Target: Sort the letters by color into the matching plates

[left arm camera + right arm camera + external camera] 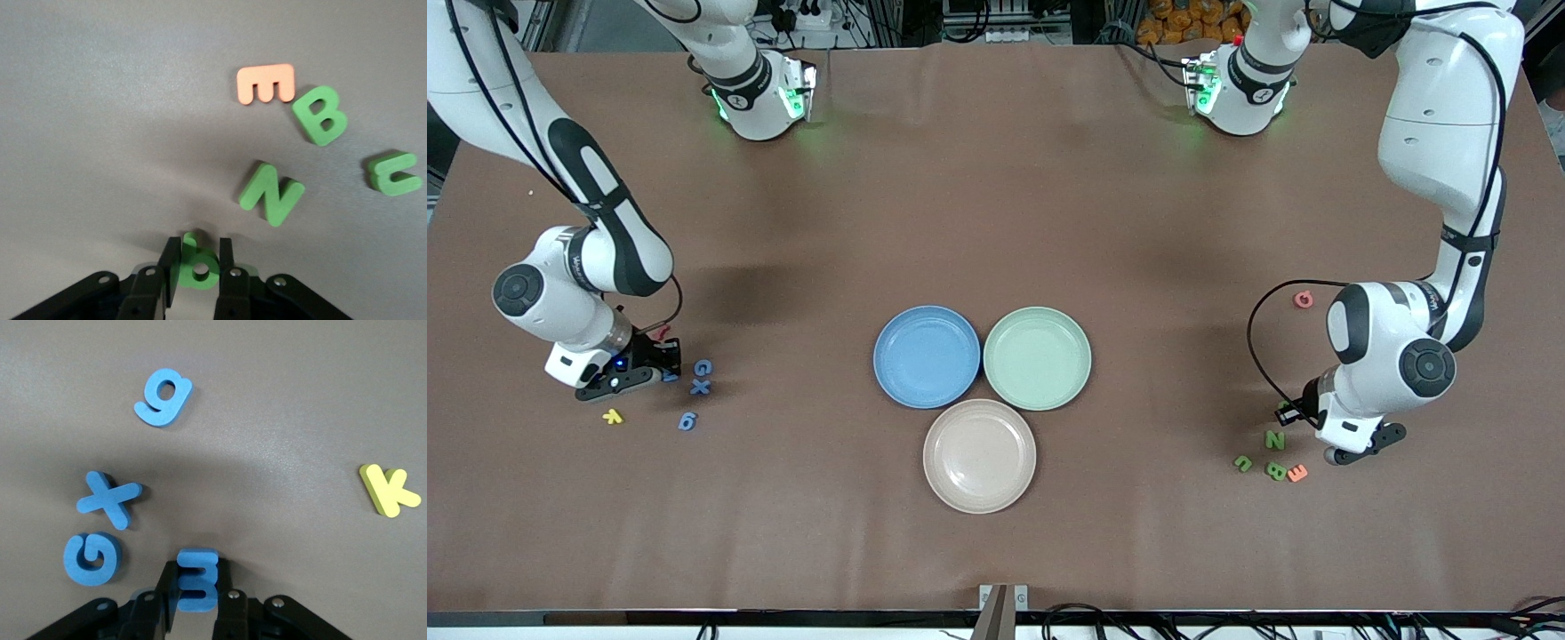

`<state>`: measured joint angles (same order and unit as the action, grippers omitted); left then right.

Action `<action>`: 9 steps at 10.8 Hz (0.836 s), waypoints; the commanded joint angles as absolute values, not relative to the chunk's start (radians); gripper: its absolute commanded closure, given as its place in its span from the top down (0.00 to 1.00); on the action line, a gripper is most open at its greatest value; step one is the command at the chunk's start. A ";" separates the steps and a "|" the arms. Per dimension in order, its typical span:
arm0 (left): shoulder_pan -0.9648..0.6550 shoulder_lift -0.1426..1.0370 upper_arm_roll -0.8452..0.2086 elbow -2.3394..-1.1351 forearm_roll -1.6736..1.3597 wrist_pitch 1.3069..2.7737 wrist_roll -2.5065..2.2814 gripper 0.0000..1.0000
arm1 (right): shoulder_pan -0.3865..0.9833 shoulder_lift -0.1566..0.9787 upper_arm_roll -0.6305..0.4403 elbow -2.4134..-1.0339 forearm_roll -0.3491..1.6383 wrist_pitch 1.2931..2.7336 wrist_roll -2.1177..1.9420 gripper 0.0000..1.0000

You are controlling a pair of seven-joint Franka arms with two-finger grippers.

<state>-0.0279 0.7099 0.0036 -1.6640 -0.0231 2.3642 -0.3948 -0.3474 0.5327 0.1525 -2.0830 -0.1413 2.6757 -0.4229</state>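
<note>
Left end effector (198,263) clenched on green 6 (197,263); right end effector (197,587) clenched on blue 3 (198,580), both low over the desk (996,178). You risk either slipping on lift: grips are thin-edged.

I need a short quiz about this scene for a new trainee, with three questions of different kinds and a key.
1. True or false: the blue plate already holds a letter.
2. What does the left gripper clamp? A) green 6 B) green N C) orange E
3. Fill in: the right gripper is shut on the blue ___.

Key: 1 false; 2 A; 3 the blue 3.
</note>
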 commanded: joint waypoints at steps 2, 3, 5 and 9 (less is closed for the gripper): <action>-0.061 0.664 0.005 -1.681 -0.003 2.355 -0.466 0.00 | -0.374 0.500 0.166 -2.071 -0.163 2.622 -0.419 0.23; -0.081 0.663 0.005 -1.680 -0.002 2.344 -0.506 0.00 | -0.373 0.489 0.167 -2.054 -0.161 2.588 -0.417 0.23; -0.116 0.660 0.005 -1.677 -0.002 2.342 -0.567 0.00 | -0.371 0.456 0.176 -2.048 -0.149 2.525 -0.387 0.23; -0.190 0.643 -0.001 -1.671 -0.014 2.344 -0.742 0.00 | -0.260 0.437 0.207 -1.996 -0.147 2.467 -0.090 0.23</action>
